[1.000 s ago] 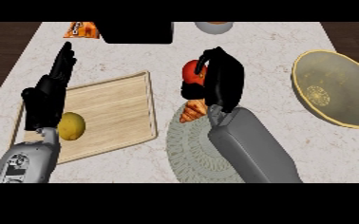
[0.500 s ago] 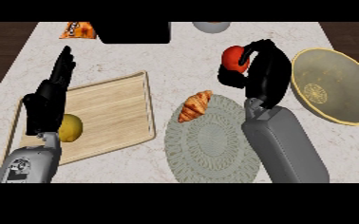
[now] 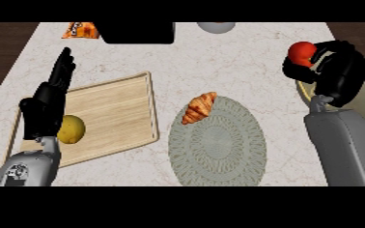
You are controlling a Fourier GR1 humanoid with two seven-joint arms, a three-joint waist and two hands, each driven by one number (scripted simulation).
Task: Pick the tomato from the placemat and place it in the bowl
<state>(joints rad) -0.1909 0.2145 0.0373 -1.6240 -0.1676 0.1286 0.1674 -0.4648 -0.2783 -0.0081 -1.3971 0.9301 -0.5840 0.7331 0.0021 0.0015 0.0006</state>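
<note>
Forearms are coming in from the lower edge, one on each side of the counter (image 3: 235, 63). Nearest us, centre-right, we're seeing the round grey placemat (image 3: 217, 145) lying flat, w/ a croissant (image 3: 199, 107) resting on its upper-left rim, partly on the mat & partly on the marble. On the left, a wooden cutting board (image 3: 114, 111) is lying at a slight angle, and a yellow, lemon-like fruit (image 3: 70, 129) is sitting near its lower-left corner. The left hand (image 3: 49, 101) is standing over the board's left edge, fingers straight & pointing up, holding nothing, resting.

Further back on the right, the right hand (image 3: 331, 70) is curling round the tomato (image 3: 301, 52), fingers & thumb wrapping it so only the red upper-left part is showing. The tomato is off the placemat, well apart from it, up at the right side of the counter. Just beside the wrist we're catching a thin curved sliver of the yellowish bowl (image 3: 306, 90), mostly hidden by hand & forearm; we can't tell whether the tomato is over the bowl.

Along the far edge: an orange snack bag (image 3: 80, 29) at left, a black box-like thing (image 3: 137, 32) next to it, and a grey round item (image 3: 216, 26) towards the centre
</note>
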